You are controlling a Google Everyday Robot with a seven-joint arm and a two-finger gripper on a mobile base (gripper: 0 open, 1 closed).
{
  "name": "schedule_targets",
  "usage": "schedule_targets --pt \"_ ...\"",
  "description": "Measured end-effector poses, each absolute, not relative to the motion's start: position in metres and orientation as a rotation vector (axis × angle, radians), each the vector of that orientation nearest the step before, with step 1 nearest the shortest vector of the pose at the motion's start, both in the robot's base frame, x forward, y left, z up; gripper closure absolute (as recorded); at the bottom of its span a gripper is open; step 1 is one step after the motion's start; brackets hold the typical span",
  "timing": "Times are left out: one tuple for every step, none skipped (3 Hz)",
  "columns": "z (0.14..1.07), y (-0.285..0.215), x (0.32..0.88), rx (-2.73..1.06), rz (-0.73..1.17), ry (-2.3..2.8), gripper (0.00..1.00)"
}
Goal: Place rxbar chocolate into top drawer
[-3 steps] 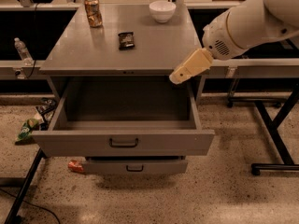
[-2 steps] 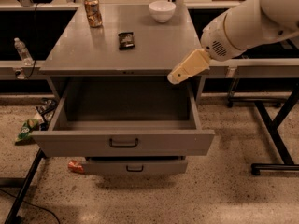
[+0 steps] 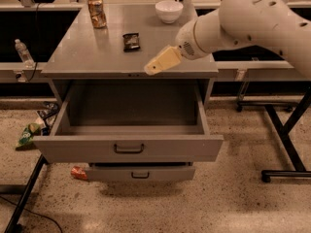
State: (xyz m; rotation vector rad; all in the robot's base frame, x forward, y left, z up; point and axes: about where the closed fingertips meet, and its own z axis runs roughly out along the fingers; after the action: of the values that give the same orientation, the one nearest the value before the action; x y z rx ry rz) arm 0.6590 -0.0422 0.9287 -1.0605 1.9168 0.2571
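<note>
The rxbar chocolate (image 3: 131, 41), a small dark wrapper, lies flat on the grey cabinet top (image 3: 87, 62), left of centre. The top drawer (image 3: 129, 148) is pulled wide open below it and looks empty inside. My gripper (image 3: 151, 70) is on the end of the white arm, which reaches in from the right. It hovers over the front edge of the cabinet top, to the right of and nearer than the bar, not touching it.
An orange-gold drink can (image 3: 97, 11) stands at the back left of the top, a white bowl (image 3: 168, 10) at the back right. The lower drawer (image 3: 141, 173) is slightly open. A water bottle (image 3: 23, 53) and floor litter (image 3: 29, 134) lie left; black table legs (image 3: 286, 144) stand right.
My arm and gripper have moved left and slightly back, from beside the cabinet's right front corner to over its top, closer to the bar. The bar and drawer have not moved.
</note>
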Motion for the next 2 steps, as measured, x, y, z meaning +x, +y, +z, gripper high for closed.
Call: schedule_targets --pt "0.898 -0.017 0.693 -0.995 0.317 1.928 0.00" --pt "0.864 0.003 0.736 -0.946 0.394 1.932 0.00"
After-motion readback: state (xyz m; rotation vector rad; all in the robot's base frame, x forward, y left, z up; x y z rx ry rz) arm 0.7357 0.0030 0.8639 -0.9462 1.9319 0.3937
